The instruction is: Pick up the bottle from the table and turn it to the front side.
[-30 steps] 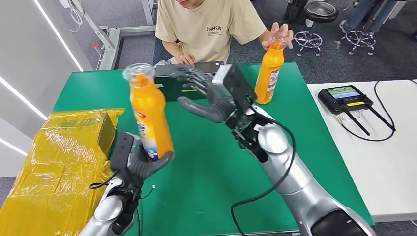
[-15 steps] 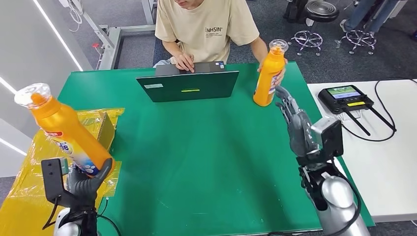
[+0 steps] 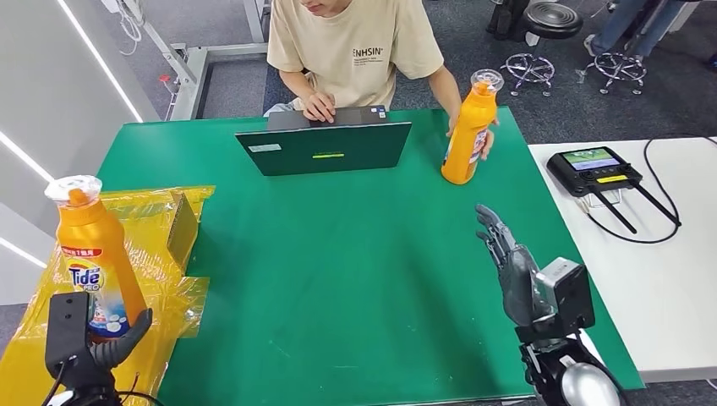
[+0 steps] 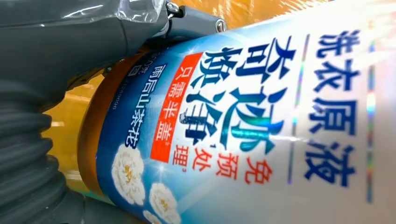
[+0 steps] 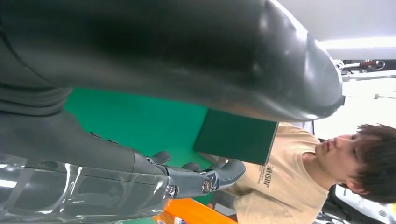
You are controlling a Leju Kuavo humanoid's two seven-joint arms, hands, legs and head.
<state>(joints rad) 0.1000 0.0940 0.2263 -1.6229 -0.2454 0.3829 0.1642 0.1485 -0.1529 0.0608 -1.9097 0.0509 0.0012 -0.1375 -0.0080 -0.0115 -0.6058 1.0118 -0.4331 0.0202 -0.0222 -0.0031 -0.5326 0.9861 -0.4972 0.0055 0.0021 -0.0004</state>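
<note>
Head view: left robot hand (image 3: 93, 342) grips upright bottle (image 3: 91, 254); right robot hand (image 3: 517, 269) loose, fingers apart.

Orange Tide bottle (image 3: 91, 254) stands upright, label forward, above the yellow wrapping (image 3: 101, 292).

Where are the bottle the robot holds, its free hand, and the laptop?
held bottle (image 3: 91, 266), head view, on its label.
right hand (image 3: 517, 271), head view, on the palm.
laptop (image 3: 325, 148), head view, on the lid's back.
</note>
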